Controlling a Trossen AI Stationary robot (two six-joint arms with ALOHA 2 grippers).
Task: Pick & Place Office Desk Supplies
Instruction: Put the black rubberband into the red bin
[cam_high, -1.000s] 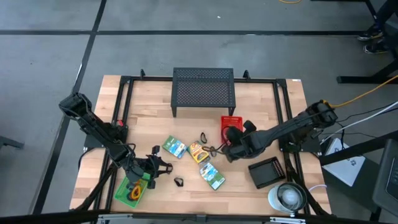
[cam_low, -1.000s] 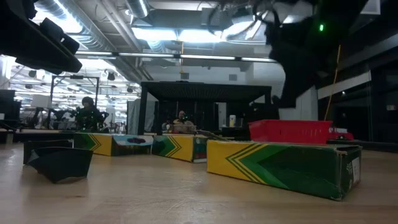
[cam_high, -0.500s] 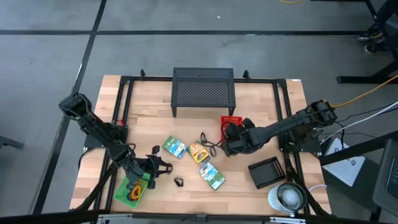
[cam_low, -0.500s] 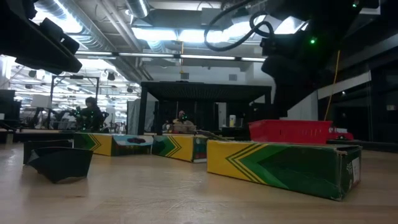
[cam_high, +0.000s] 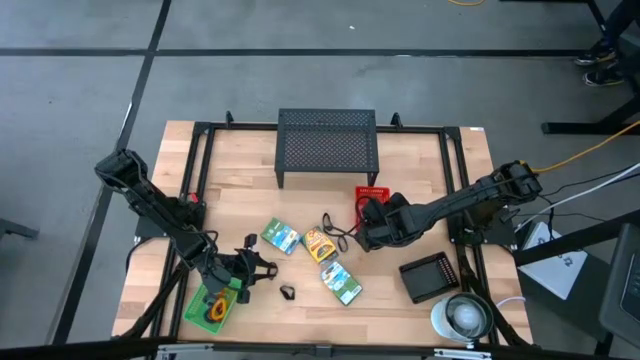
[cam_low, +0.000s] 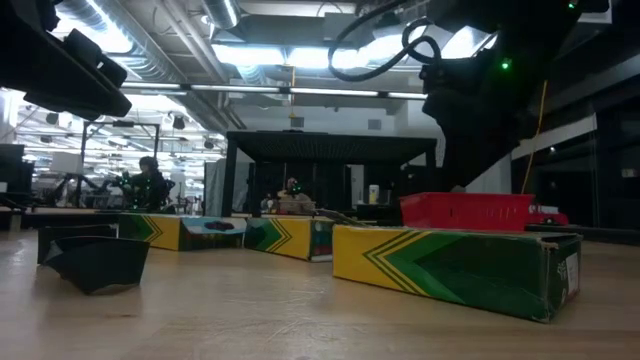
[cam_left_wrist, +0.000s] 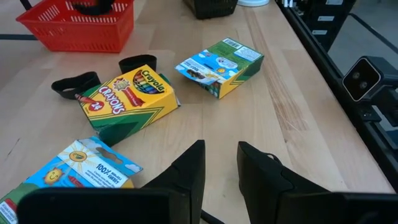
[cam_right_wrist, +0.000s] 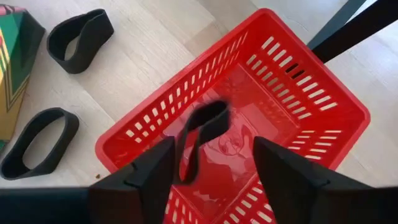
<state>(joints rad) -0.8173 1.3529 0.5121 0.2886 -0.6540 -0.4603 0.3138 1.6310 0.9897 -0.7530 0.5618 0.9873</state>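
Note:
Three printed crayon packets (cam_high: 281, 237) (cam_high: 319, 244) (cam_high: 342, 283) lie flat mid-table, and they also show in the left wrist view (cam_left_wrist: 127, 96). Two black loops (cam_right_wrist: 79, 32) (cam_right_wrist: 38, 142) lie on the wood beside the red basket (cam_right_wrist: 292, 81). A third black loop (cam_right_wrist: 202, 134), blurred, is inside the basket. My right gripper (cam_right_wrist: 214, 168) is open above the basket, its fingers on either side of that loop and apart from it. A small black clip (cam_high: 287, 292) lies near the front. My left gripper (cam_left_wrist: 221, 171) hovers near the front left, narrowly open and empty.
A black mesh stand (cam_high: 327, 145) stands at the far middle. A green tray (cam_high: 213, 303) with orange and yellow loops sits at the front left. A black basket (cam_high: 430, 275) and a round white object (cam_high: 462, 316) are at the front right.
My right gripper has opened over the red basket.

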